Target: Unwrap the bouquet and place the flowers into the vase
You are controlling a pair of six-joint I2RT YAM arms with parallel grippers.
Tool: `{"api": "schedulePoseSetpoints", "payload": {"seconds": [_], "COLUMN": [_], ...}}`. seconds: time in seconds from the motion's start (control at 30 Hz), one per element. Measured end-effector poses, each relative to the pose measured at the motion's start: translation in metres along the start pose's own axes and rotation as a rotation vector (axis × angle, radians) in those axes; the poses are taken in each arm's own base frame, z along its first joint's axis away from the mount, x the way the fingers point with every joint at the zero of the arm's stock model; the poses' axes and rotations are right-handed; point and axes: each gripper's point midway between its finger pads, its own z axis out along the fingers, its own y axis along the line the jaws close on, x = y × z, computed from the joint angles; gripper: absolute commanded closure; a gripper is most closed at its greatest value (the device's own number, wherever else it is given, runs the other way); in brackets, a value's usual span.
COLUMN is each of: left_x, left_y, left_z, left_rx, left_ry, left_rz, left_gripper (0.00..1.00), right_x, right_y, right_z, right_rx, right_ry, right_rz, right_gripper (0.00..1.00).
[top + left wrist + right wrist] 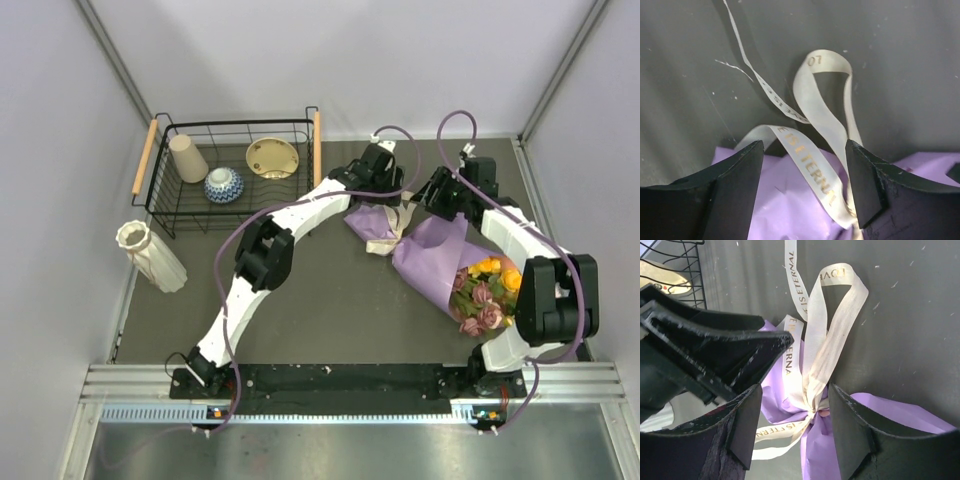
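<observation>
Top external view: bouquet (440, 262) lies wrapped on the table's (330, 290) right half, roses (485, 290) toward the near edge. Ribbed vase (150, 255) sits well apart at far left. Left gripper (805, 150): fingers apart over the cream ribbon (815, 170) loops. Right gripper (795, 395): fingers apart, straddling its tied knot.

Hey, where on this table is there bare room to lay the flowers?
Bare mat lies in the near middle, between the left arm and the bouquet. A smaller patch sits between the vase and that arm. It's crowded at the ribbon, with the left fingers and right fingers around it.
</observation>
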Motion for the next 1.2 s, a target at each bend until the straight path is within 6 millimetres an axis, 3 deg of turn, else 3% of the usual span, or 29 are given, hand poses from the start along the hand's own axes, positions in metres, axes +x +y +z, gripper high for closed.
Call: {"api": "schedulePoseSetpoints", "payload": {"seconds": [0.23,0.37,0.47,0.63,0.83,0.93,1.07,1.2], "left_x": [0.015,0.025,0.031,0.035,0.035,0.033,0.029,0.009], "left_y": [0.026,0.032,0.026,0.013,0.001,0.0,-0.001,-0.009], "left_z": [0.025,0.032,0.034,0.033,0.031,0.03,0.02,0.004], "left_rx": [-0.015,-0.01,0.017,0.076,0.134,0.141,0.142,0.168], "left_ry": [0.052,0.082,0.102,0.126,0.142,0.134,0.125,0.08], "left_rz": [-0.073,-0.109,-0.128,-0.147,-0.172,-0.169,-0.16,-0.147], "left_gripper": [0.33,0.44,0.56,0.62,0.9,1.0,1.0,1.0], "right_x": [0.007,0.009,0.012,0.014,0.014,0.014,0.015,0.015], "right_y": [-0.003,-0.005,-0.007,-0.007,-0.006,-0.006,-0.005,-0.005], "right_z": [0.006,0.009,0.012,0.014,0.014,0.014,0.013,0.013], "right_rx": [-0.002,-0.003,-0.002,-0.004,-0.01,-0.013,-0.017,-0.019], "right_ry": [0.03,0.04,0.053,0.059,0.062,0.064,0.066,0.067], "right_rz": [0.007,0.008,0.012,0.014,0.013,0.013,0.013,0.012], "right_gripper": [0.44,0.44,0.44,0.44,0.44,0.44,0.44,0.44]}}
